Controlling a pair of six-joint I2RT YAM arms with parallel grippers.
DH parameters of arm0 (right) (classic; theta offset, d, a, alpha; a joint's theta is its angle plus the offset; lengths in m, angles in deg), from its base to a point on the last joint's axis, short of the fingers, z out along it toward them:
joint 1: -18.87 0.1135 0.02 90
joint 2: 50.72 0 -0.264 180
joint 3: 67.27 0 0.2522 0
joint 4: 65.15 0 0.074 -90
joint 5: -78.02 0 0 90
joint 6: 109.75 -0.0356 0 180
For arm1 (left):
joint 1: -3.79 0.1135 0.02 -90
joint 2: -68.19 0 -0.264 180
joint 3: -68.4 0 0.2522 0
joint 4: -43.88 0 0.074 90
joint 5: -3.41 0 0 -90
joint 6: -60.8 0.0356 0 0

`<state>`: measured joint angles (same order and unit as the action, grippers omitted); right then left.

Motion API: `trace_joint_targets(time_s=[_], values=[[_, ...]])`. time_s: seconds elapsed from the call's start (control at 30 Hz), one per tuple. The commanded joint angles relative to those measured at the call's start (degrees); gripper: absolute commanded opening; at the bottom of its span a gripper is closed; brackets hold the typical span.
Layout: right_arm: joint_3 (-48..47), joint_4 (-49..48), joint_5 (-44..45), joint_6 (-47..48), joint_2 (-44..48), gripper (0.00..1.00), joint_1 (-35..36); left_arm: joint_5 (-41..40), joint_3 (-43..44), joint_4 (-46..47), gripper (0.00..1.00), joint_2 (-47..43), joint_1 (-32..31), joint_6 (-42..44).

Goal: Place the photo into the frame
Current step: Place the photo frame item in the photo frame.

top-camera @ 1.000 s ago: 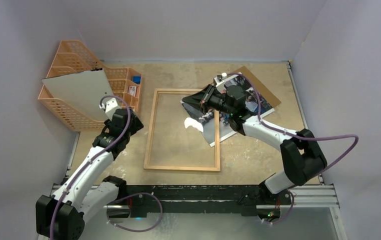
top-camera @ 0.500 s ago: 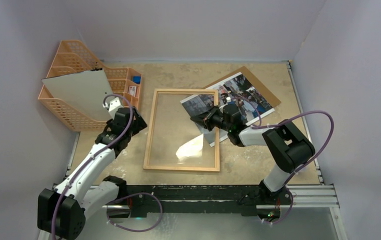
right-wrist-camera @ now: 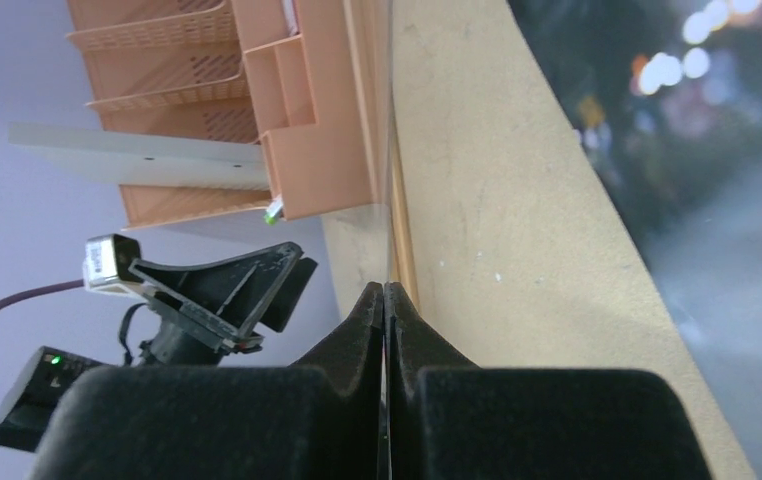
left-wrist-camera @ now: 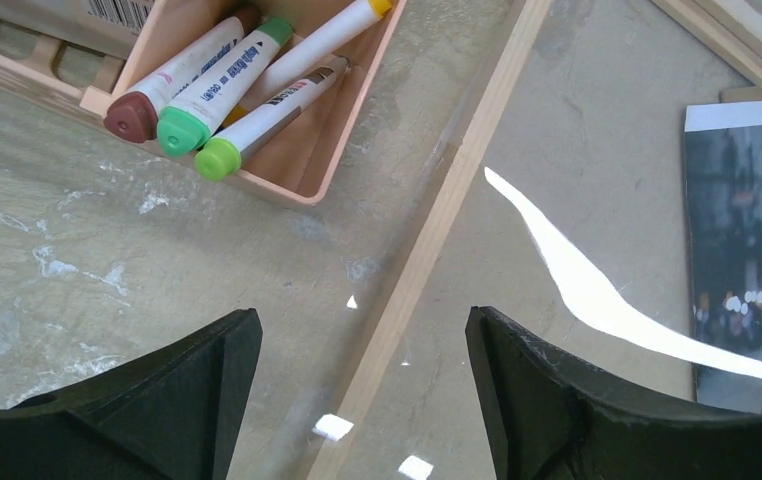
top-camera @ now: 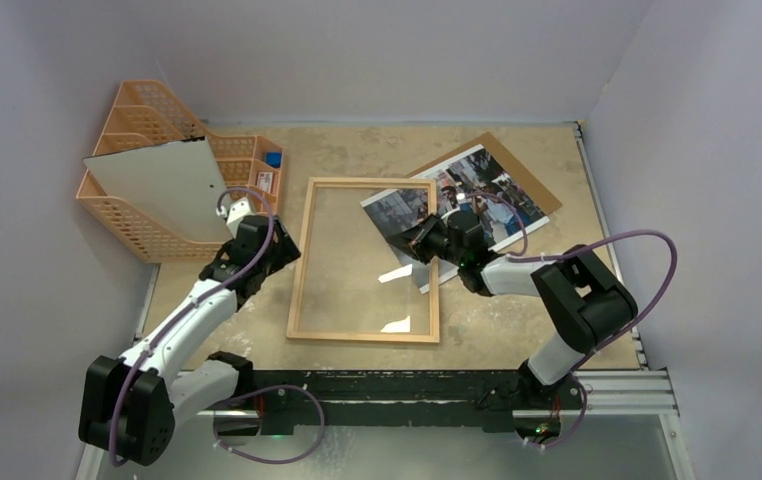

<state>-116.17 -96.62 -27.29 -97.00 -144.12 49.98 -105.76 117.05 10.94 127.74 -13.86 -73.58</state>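
While L fingers (left-wrist-camera: 187,400) stood wide astride frame (left-wrist-camera: 437,225) at left rail, R fingers (right-wrist-camera: 337,400) were shut at near edge of photo (top-camera: 487,190), which overlapped frame's far-right corner, rest on panel (top-camera: 524,179).

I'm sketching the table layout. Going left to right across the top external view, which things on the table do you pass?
orange organizer → frame → photo → brown panel
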Motion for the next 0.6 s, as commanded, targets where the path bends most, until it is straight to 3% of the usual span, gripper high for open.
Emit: trace_joint_targets(time_s=[0.0,0.17,0.57], values=[[-3.42,6.14,1.99,5.0,0.97,0.0,-0.42,0.17,-0.34,2.05,0.79,0.53,0.16,-0.09],[-5.79,13.23,1.74,9.13,0.51,0.0,-1.11,-0.2,-0.39,2.04,0.78,1.94,0.16,-0.09],[-6.64,13.66,-1.77,16.17,-1.28,0.0,-4.94,1.4,-0.64,3.34,0.74,4.36,0.16,0.51]])
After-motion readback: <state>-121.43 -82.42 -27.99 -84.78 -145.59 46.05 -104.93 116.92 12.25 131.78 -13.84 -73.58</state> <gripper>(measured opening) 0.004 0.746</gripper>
